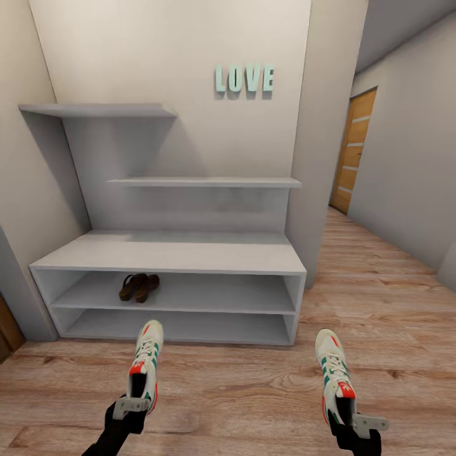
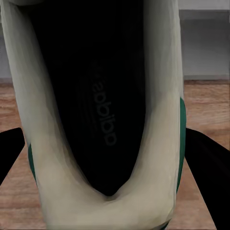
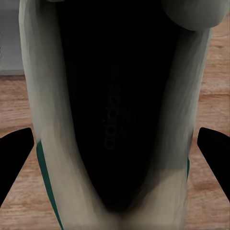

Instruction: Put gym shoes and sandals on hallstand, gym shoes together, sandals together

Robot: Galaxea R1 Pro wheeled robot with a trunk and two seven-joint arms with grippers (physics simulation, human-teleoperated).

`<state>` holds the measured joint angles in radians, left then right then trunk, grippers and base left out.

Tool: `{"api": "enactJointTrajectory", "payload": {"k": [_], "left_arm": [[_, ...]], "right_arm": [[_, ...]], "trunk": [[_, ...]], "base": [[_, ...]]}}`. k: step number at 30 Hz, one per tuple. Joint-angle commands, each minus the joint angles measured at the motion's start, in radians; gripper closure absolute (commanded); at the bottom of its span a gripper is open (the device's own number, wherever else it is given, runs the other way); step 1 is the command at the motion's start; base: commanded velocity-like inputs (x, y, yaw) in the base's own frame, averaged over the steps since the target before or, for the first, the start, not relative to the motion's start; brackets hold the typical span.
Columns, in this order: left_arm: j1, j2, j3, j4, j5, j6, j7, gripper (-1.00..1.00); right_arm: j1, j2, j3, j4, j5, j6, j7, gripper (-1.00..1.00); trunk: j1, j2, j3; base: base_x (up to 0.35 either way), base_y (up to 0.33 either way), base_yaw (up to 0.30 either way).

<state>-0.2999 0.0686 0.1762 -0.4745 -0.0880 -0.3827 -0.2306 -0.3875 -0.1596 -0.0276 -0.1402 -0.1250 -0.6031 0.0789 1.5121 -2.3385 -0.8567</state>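
Note:
The pale grey hallstand stands against the wall straight ahead, with two open tiers and two staggered shelves above. Both dark brown sandals lie side by side on its upper tier, towards the left. My left gripper is shut on the heel of one white gym shoe, held toe-forward above the corridor floor. My right gripper is shut on the other gym shoe in the same way. In the wrist views, each shoe's dark opening lies between black fingers.
A wall column adjoins the hallstand's right end. Beyond it the corridor runs back to a wooden door. Teal LOVE letters hang on the wall. A dark door edge shows at the far left.

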Motion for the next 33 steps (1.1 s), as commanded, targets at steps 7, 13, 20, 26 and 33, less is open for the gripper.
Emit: {"api": "enactJointTrajectory", "payload": {"k": [7, 13, 20, 26, 33], "left_arm": [[-0.110, -0.004, 0.003, -0.031, -0.008, 0.321, -0.011, 1.00], [-0.226, -0.016, 0.000, -0.037, -0.008, 0.529, -0.011, 1.00], [-0.338, -0.037, -0.001, -0.036, -0.009, 0.669, -0.008, 1.00], [-0.395, -0.056, -0.001, -0.027, -0.010, 0.734, -0.003, 1.00], [-0.413, -0.058, -0.003, -0.037, -0.012, 0.752, 0.007, 1.00]], "right_arm": [[0.000, -0.005, -0.004, 0.002, -0.009, -0.002, 0.006, 1.00], [-0.001, -0.009, -0.005, 0.002, -0.009, -0.002, 0.007, 1.00], [0.000, -0.012, -0.007, 0.000, -0.010, -0.002, 0.004, 1.00], [-0.001, -0.015, -0.010, -0.001, -0.011, 0.000, 0.002, 1.00], [-0.001, -0.019, -0.030, -0.001, -0.011, 0.000, 0.002, 1.00]], "trunk": [[0.000, 0.000, -0.001], [0.000, 0.000, -0.001], [0.000, 0.000, -0.001], [0.000, 0.000, -0.001], [0.000, 0.000, -0.001]], "base": [[0.000, 0.000, 0.000], [0.000, 0.000, 0.000], [0.000, 0.000, 0.000], [0.000, 0.000, 0.000], [0.000, 0.000, 0.000]]}}
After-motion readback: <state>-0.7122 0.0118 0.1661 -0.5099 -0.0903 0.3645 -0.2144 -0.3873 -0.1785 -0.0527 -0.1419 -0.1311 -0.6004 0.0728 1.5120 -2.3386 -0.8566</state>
